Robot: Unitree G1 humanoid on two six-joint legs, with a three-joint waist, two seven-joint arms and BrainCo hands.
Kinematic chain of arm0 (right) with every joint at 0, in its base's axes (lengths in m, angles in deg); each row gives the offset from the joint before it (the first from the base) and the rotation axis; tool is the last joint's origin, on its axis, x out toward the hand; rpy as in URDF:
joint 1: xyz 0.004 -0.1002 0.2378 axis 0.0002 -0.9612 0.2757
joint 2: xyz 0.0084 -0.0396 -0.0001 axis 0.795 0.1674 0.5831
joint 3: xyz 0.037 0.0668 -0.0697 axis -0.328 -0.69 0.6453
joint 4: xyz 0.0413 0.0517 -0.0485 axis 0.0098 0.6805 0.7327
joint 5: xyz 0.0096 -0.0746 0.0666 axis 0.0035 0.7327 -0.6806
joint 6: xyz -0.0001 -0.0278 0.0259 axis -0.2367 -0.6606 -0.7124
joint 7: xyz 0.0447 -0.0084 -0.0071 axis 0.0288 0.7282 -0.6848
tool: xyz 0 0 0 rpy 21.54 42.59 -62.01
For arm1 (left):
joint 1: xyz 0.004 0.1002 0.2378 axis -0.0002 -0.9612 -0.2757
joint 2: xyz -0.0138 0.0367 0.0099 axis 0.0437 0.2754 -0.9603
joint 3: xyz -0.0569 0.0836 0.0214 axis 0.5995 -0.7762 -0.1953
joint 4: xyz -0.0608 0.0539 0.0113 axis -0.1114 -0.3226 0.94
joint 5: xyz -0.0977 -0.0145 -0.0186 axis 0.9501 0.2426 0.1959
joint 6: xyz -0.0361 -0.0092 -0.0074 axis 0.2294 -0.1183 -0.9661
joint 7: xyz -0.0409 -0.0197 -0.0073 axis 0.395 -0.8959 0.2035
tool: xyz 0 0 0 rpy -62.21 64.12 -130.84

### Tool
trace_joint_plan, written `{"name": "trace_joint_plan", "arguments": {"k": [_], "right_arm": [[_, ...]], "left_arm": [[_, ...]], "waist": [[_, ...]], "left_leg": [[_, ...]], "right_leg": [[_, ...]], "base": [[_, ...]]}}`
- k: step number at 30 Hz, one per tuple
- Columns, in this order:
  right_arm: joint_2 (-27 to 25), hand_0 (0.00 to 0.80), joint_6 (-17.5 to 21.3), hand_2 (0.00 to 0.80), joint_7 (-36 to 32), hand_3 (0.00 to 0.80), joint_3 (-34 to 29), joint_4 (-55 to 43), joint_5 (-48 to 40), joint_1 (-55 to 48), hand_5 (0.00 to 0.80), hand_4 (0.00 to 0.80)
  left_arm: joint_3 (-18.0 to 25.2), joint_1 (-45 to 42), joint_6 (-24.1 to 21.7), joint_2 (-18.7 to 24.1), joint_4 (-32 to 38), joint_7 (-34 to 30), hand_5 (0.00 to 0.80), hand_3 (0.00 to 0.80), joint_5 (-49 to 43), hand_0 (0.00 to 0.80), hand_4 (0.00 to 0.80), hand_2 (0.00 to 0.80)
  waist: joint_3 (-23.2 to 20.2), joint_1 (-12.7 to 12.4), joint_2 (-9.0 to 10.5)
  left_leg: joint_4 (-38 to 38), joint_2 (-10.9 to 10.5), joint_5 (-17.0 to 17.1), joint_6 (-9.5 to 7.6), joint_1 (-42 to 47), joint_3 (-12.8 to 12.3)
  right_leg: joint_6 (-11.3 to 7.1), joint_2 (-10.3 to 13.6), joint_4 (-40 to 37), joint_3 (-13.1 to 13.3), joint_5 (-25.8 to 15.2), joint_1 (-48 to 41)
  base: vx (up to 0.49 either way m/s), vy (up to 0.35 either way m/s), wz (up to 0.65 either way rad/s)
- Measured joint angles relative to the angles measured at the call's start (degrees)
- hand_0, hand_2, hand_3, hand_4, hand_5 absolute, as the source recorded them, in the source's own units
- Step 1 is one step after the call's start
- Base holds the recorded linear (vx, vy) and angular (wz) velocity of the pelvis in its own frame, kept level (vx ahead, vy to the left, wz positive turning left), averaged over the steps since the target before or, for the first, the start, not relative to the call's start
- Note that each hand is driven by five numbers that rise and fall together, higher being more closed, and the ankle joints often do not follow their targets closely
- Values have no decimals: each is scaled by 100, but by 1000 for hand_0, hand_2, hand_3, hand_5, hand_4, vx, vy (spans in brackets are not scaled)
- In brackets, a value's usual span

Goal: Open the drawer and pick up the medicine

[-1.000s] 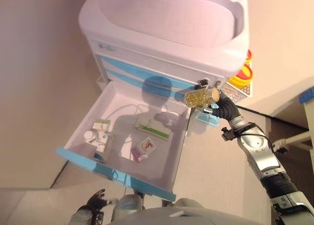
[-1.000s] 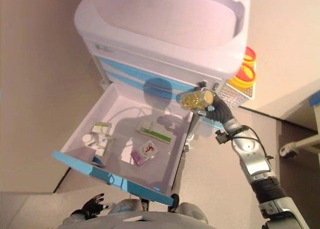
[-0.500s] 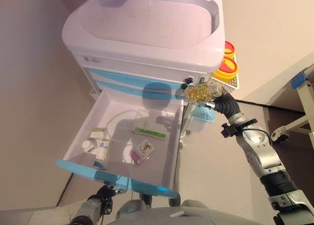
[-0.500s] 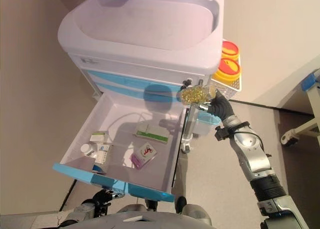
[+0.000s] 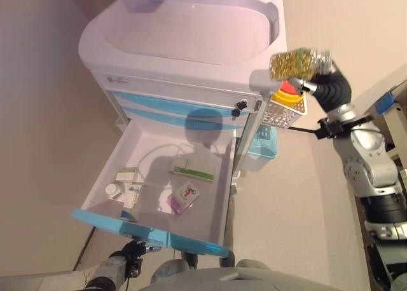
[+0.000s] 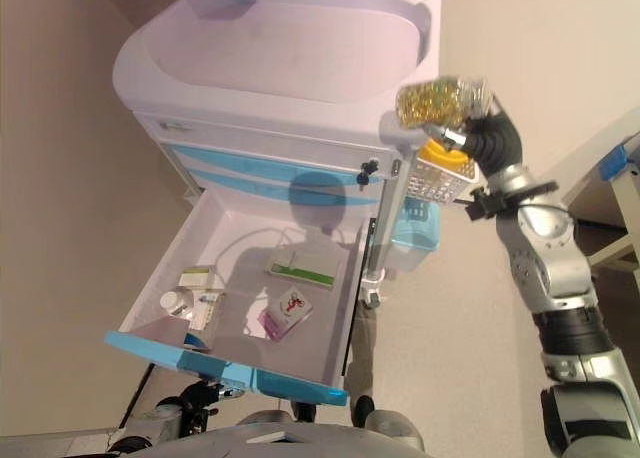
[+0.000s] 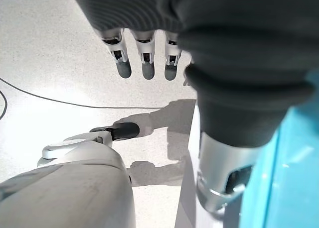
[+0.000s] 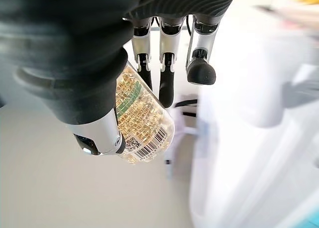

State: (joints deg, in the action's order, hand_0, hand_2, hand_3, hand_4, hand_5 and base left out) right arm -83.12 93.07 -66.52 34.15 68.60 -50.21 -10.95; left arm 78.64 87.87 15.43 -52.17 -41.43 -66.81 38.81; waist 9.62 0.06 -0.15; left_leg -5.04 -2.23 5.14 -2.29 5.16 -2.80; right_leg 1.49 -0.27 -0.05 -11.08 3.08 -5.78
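Observation:
A clear medicine bottle (image 5: 299, 63) full of yellow capsules lies sideways in my right hand (image 5: 325, 87), high beside the cart's right top corner, over the wire basket. In the right wrist view the thumb and fingers (image 8: 167, 83) pinch the bottle (image 8: 144, 126). The bottom drawer (image 5: 149, 235) with its blue front stands pulled out. Inside lie a green-white box (image 5: 194, 171), a pink box (image 5: 183, 197), a small white bottle (image 5: 113, 189) and small cartons. My left hand (image 5: 121, 265) hangs low under the drawer front, its fingers (image 7: 144, 63) straight and holding nothing.
The white cart (image 5: 184, 30) has a basin-shaped top and blue closed drawers. A wire basket (image 5: 283, 110) with a yellow-red container hangs on its right side, over a light blue bin (image 5: 264, 145). A blue-edged piece of furniture (image 5: 385, 103) stands at the right. A wall runs along the left.
My right hand has lifted the capsule bottle up and to the right, from the open drawer's back right corner to the height of the cart's top. The view shifted early on.

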Motion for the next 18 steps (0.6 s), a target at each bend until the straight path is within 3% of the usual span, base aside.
{"name": "trace_joint_plan", "arguments": {"k": [3,9,18], "right_arm": [[-218,800,-89,800,3,800,130,370,25,675,800,800],[-918,800,-419,800,-63,800,1106,1894,539,2204,800,800],[-1100,800,-974,800,-426,800,2594,4368,1797,4048,800,800]], "left_arm": [[-1,54,75,3,-12,-3,0,0,2,0,0,0],[-5,253,111,15,-82,0,0,0,5,0,0,0],[-12,314,355,185,-187,9,0,0,116,0,0,0]], "waist": [[-23,-29,0],[-156,-310,45],[-222,-912,162]], "left_leg": [[0,-2,-4,5,37,32],[0,-19,12,25,38,216],[2,-128,48,37,-11,720]], "right_leg": [[0,1,-2,-42,0,-56],[2,4,-79,-237,-1,-170],[-5,38,-303,-709,8,-397]], "base": [[26,22,6],[41,12,15],[63,7,29]]}}
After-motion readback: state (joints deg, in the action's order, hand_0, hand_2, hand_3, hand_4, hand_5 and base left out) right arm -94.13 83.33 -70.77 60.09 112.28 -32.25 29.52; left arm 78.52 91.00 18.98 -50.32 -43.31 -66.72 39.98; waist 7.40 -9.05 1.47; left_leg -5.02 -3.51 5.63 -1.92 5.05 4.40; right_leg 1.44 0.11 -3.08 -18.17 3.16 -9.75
